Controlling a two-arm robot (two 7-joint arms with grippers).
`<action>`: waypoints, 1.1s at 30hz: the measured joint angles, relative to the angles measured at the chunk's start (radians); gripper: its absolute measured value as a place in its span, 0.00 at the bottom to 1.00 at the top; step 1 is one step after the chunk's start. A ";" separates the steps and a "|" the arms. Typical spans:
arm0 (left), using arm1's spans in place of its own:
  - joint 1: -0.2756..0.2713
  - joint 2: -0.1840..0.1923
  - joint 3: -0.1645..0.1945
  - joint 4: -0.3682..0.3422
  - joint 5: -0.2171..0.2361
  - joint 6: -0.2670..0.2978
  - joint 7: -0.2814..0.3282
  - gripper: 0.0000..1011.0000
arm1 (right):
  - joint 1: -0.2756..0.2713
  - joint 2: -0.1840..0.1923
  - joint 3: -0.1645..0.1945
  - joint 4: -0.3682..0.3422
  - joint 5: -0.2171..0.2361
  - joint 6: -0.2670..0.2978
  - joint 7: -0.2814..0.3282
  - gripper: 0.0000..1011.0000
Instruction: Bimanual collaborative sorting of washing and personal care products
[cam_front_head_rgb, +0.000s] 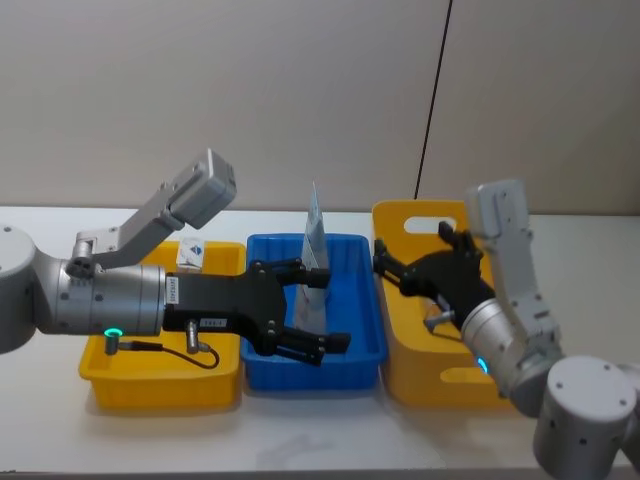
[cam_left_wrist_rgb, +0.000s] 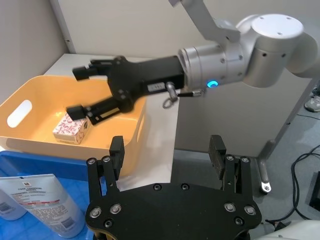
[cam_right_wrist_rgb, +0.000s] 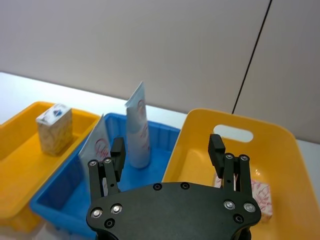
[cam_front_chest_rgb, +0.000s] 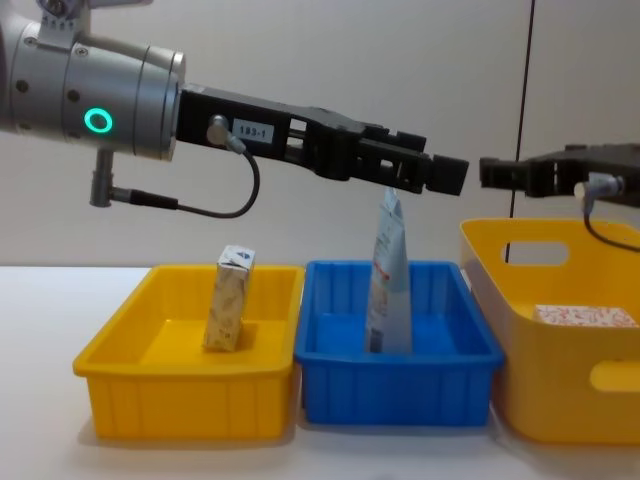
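Note:
A small cream carton (cam_front_head_rgb: 190, 255) (cam_front_chest_rgb: 229, 298) stands in the left yellow bin (cam_front_head_rgb: 160, 378). Two pale-blue squeeze tubes (cam_right_wrist_rgb: 138, 127) (cam_right_wrist_rgb: 98, 145) stand in the blue bin (cam_front_head_rgb: 312, 372), the taller one (cam_front_chest_rgb: 389, 275) rising above its rim. A white box with red floral print (cam_left_wrist_rgb: 71, 127) (cam_front_chest_rgb: 585, 316) lies in the right yellow bin (cam_front_head_rgb: 420, 372). My left gripper (cam_front_head_rgb: 335, 308) (cam_front_chest_rgb: 445, 175) hovers open over the blue bin beside the tubes, holding nothing. My right gripper (cam_front_head_rgb: 412, 247) (cam_left_wrist_rgb: 77, 91) hangs open above the right yellow bin, over the floral box, empty.
The three bins sit side by side on a white table (cam_front_head_rgb: 320, 440), close to its front edge. A plain wall with a dark vertical seam (cam_front_head_rgb: 432, 110) rises behind. In the chest view the two grippers nearly face each other tip to tip.

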 joint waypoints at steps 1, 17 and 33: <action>0.000 0.000 0.000 0.000 0.000 0.000 0.000 0.99 | -0.011 0.001 -0.004 -0.010 -0.003 0.003 0.000 0.99; 0.001 0.002 0.000 -0.002 0.000 0.000 0.005 0.99 | -0.061 -0.005 -0.016 -0.043 -0.027 0.011 -0.004 0.99; 0.053 0.059 -0.026 -0.093 -0.012 0.035 0.074 0.99 | -0.065 -0.021 -0.024 -0.034 -0.038 0.005 0.020 0.99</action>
